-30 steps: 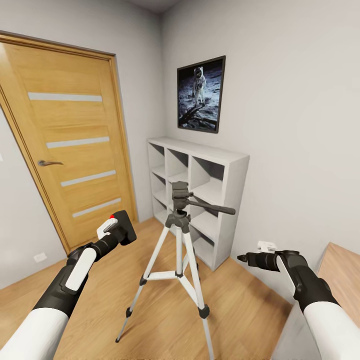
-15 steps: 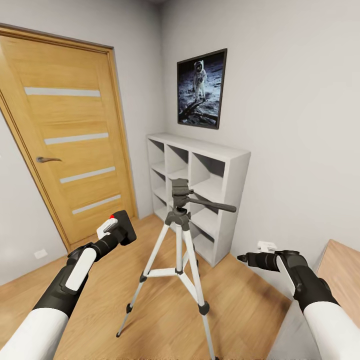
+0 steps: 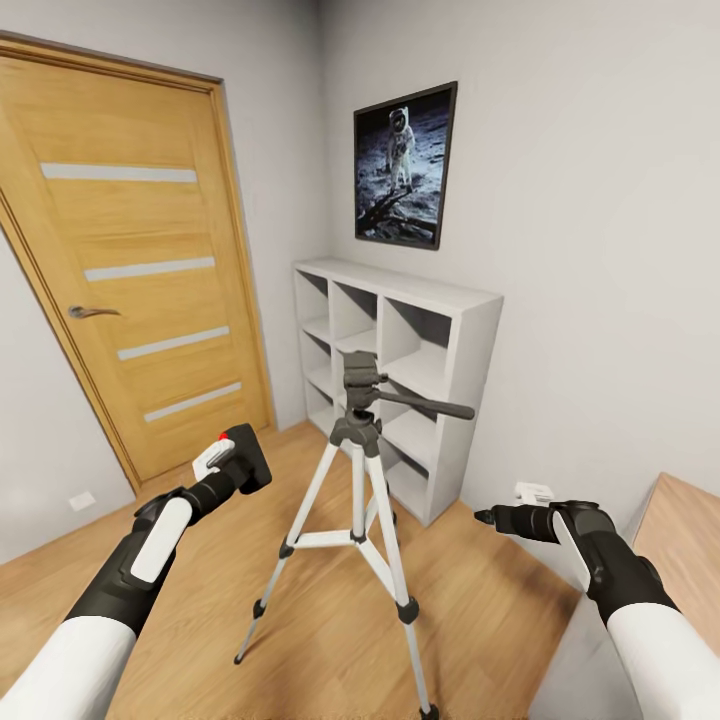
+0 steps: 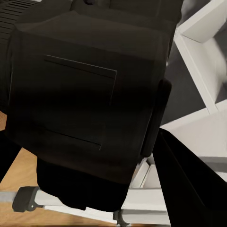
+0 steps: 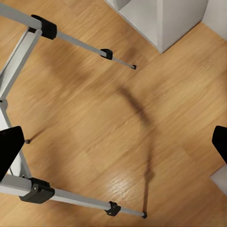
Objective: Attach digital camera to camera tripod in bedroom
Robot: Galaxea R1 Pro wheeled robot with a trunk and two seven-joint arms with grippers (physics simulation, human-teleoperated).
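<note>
Head view: our left gripper (image 3: 232, 465) clamps the digital camera (image 3: 246, 458) at 9 o'clock of the camera tripod (image 3: 357, 478), right gripper (image 3: 487, 518) spread empty; we should seat it level on the head.

Even bright light; soft tripod (image 5: 28, 56) shadow on floor (image 5: 156, 118); edges bowed

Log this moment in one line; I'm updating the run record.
left gripper: shut on digital camera | right gripper: open, empty | camera tripod: standing, head bare
</note>
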